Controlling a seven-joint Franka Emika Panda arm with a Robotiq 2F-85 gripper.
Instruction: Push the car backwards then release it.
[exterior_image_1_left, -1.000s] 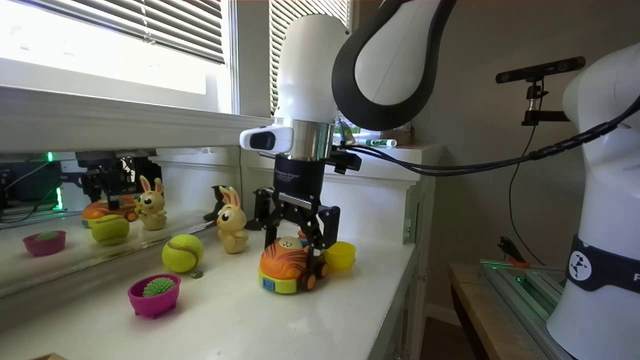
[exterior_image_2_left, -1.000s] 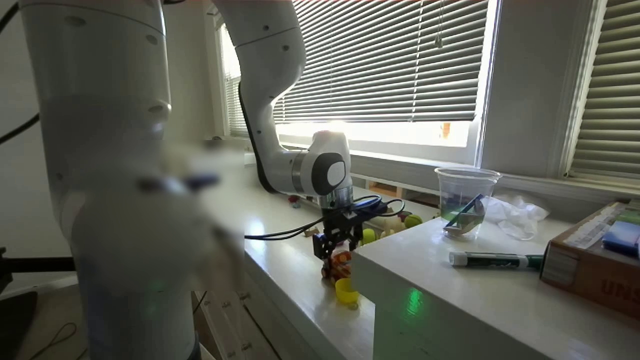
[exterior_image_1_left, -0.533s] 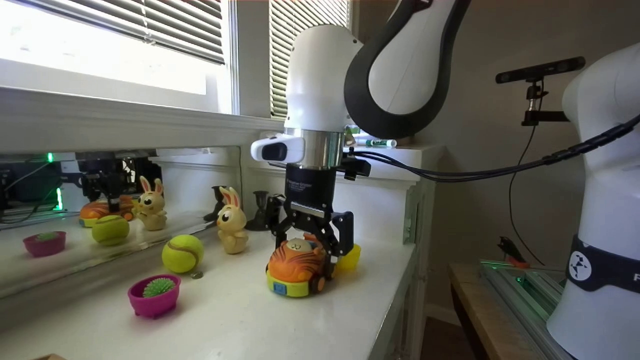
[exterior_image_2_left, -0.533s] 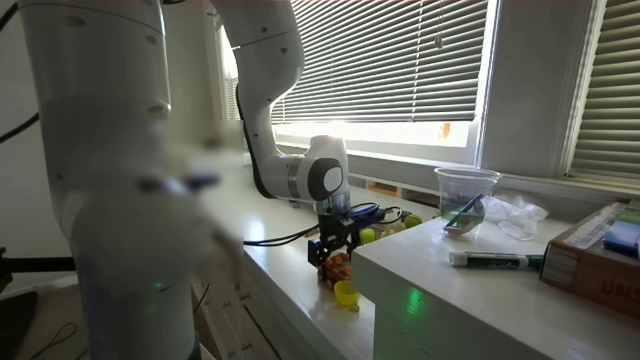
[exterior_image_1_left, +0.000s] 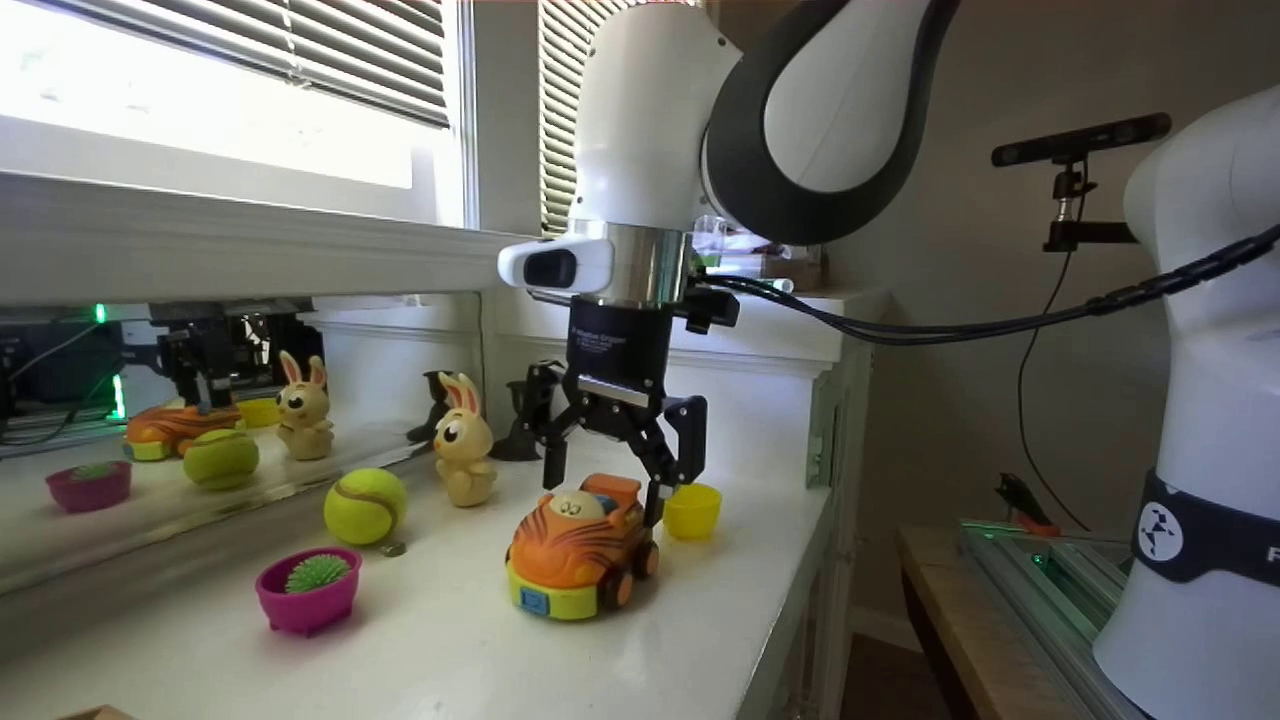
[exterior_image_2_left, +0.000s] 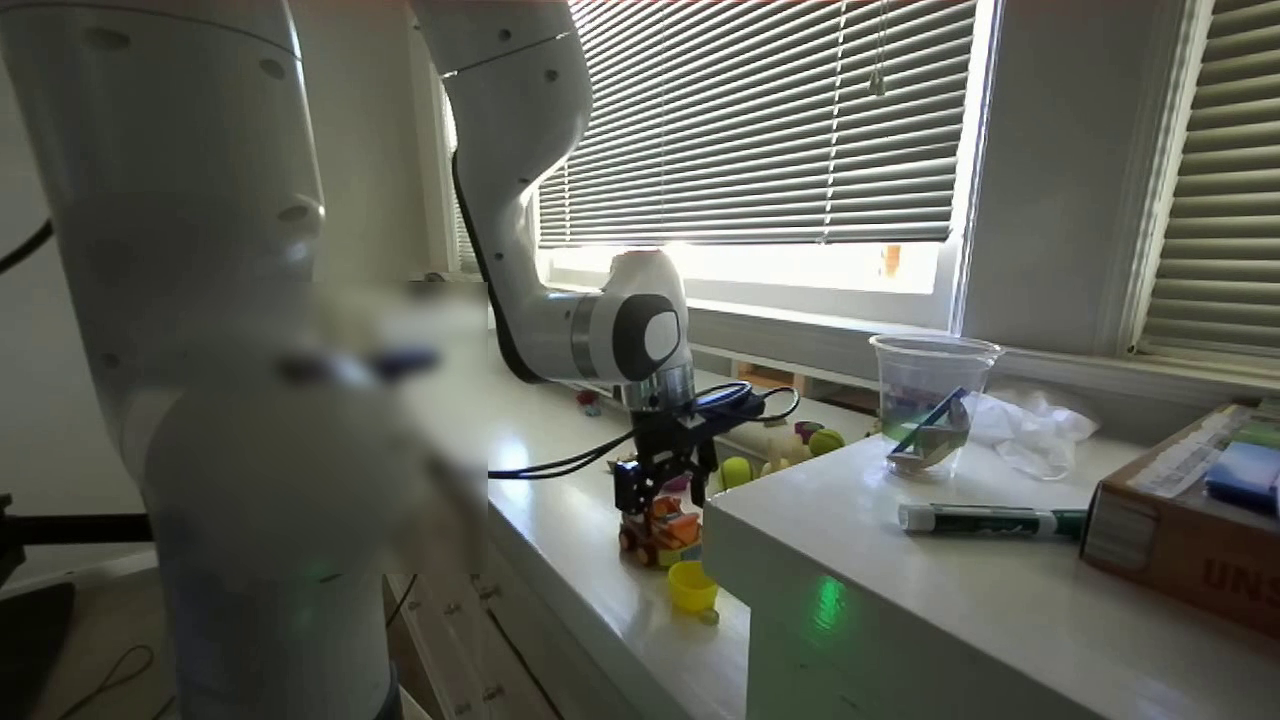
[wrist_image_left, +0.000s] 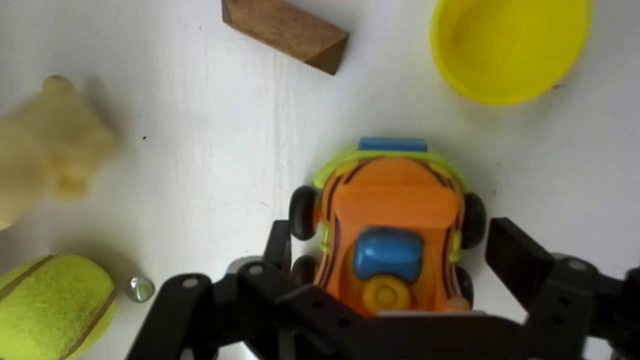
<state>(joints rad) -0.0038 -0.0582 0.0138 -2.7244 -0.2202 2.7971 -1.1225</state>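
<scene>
The car (exterior_image_1_left: 565, 548) is a chunky orange toy with dark wheels, a yellow-green bumper and a pale animal head on top. It stands on its wheels on the white tabletop, and it also shows in an exterior view partly hidden by a ledge (exterior_image_2_left: 668, 527). In the wrist view the car (wrist_image_left: 397, 200) shows its rear and blue seat, with its front hidden under my gripper. My gripper (exterior_image_1_left: 603, 493) points down above the car's rear half. In the wrist view the gripper's fingers (wrist_image_left: 392, 242) are spread on either side of the car. The right finger stands clear of it; left contact is unclear.
The yellow cup (exterior_image_1_left: 692, 511) stands just behind the car. A rabbit figure (exterior_image_1_left: 465, 445), a tennis ball (exterior_image_1_left: 366, 507) and a pink bowl (exterior_image_1_left: 308, 595) with a green spiky ball stand to the side. A brown block (wrist_image_left: 287, 32) lies near the cup. The table edge runs close by.
My gripper and the car first shifted together in an exterior view. Since then the gripper has risen off the car, and the car has moved forward under it, showing its rear.
</scene>
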